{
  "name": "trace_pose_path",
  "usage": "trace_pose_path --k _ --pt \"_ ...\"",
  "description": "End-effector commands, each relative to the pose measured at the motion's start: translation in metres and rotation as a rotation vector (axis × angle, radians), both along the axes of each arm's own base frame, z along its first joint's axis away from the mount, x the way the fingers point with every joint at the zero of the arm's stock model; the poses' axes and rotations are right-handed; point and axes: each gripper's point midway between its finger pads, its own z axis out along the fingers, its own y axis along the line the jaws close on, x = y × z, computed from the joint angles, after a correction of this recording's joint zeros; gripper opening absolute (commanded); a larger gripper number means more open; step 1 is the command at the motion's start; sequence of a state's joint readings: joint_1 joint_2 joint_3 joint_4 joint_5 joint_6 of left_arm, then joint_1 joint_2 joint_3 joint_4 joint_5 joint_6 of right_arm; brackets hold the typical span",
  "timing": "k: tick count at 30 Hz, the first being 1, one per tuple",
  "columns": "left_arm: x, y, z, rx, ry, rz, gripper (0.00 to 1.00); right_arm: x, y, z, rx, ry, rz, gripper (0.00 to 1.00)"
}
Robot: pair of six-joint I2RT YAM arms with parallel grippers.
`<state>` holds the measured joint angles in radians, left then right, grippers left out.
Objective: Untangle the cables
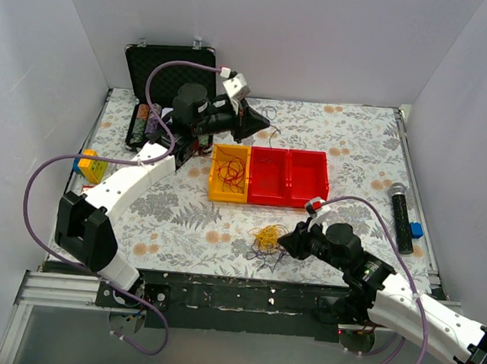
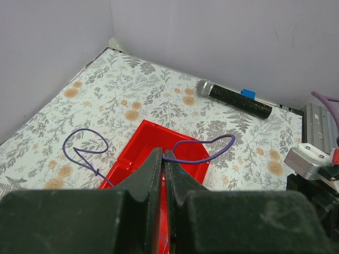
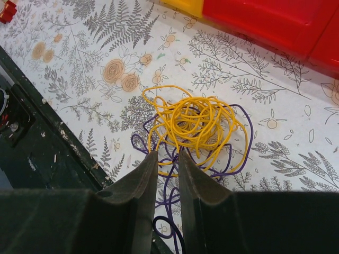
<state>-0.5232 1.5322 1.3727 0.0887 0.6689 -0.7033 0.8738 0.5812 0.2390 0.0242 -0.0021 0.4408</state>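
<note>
Left gripper (image 2: 163, 154) is pinching a purple cable (image 2: 233, 138) with fingers pressed together, above a red bin (image 2: 139, 138). Right gripper (image 3: 167, 156) is hovering, jaws narrowly parted, over the near edge of the yellow-and-purple cables (image 3: 193, 120) lying on the table (image 3: 275, 153).

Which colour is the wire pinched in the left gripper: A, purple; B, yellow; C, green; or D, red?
A: the left gripper is shut on a thin purple wire that loops out above the red bin.
</note>
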Motion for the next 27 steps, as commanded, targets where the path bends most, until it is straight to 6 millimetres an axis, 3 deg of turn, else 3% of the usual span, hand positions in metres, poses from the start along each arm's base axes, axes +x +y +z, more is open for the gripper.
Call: trace_pose_path --k 1,8,11,22,27 --pt "0.005 -0.006 0.018 -0.023 -0.090 -0.001 0.00 0.005 0.001 0.006 0.021 -0.023 -0.025 0.29" --pt "0.029 -0.008 -0.028 0.068 -0.102 0.045 0.00 0.006 -0.002 0.007 0.016 -0.026 -0.033 0.29" --pt "0.033 -0.014 -0.038 0.075 -0.099 0.027 0.00 0.006 -0.003 0.006 0.016 -0.029 -0.038 0.29" --pt "0.052 -0.025 -0.058 0.097 -0.095 0.043 0.00 0.005 -0.004 0.003 0.007 -0.021 -0.038 0.29" --pt "0.050 -0.031 -0.066 0.119 -0.103 0.031 0.00 0.005 -0.005 0.001 0.000 -0.019 -0.041 0.29"
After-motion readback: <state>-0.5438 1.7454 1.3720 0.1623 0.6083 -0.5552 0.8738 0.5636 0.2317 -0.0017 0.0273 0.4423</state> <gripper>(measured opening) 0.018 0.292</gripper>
